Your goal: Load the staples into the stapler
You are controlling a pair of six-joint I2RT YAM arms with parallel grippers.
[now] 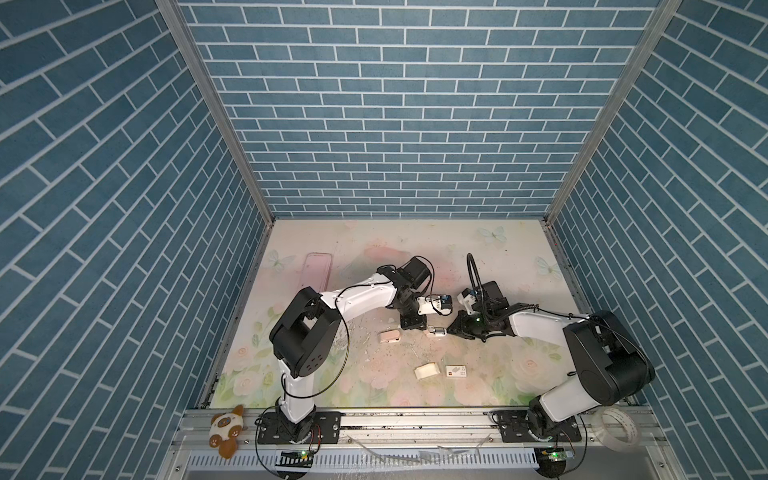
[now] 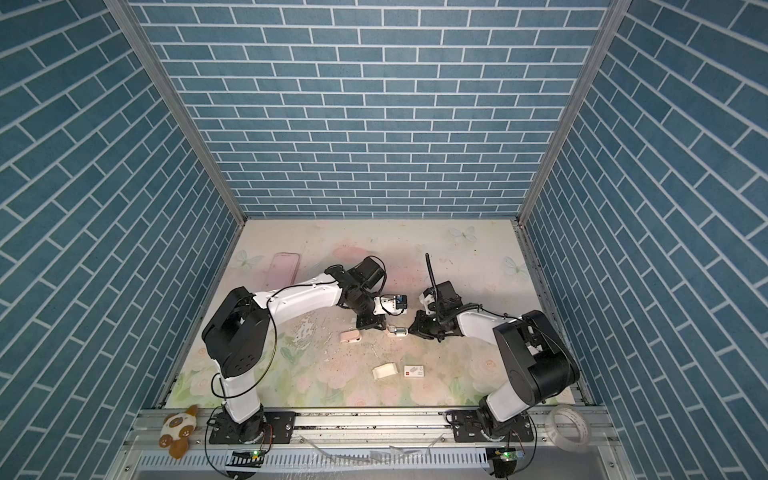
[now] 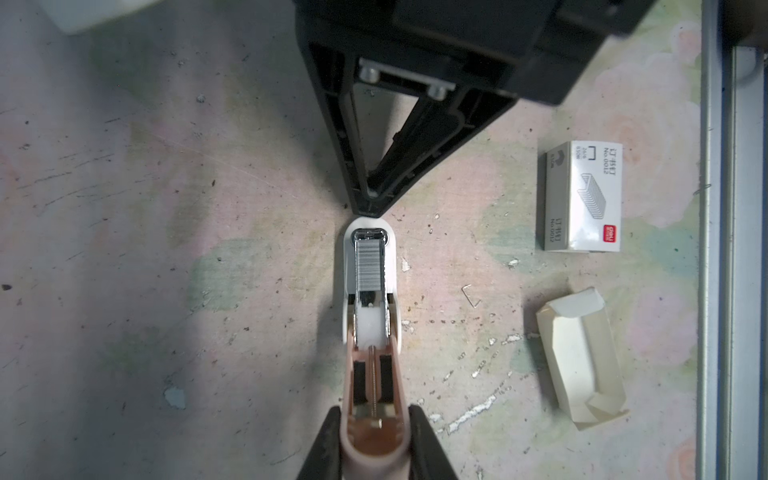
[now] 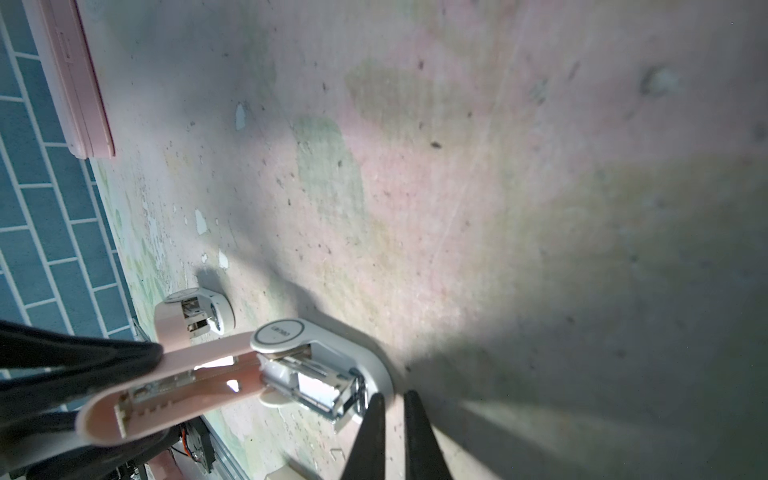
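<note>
The small pink and white stapler lies hinged open on the floral mat. My left gripper is shut on its raised pink top arm. A silvery strip of staples sits in the open metal channel. My right gripper has its fingers almost together with nothing between them, and its tips are at the front end of the stapler's white base. In both top views the two grippers meet at the stapler. The white cardboard tray and the red-marked sleeve lie nearer the front.
A second pink stapler lies left of the held one. A pink flat case is at the back left. One loose staple lies on the mat. A plush toy and a tape roll sit on the front rail.
</note>
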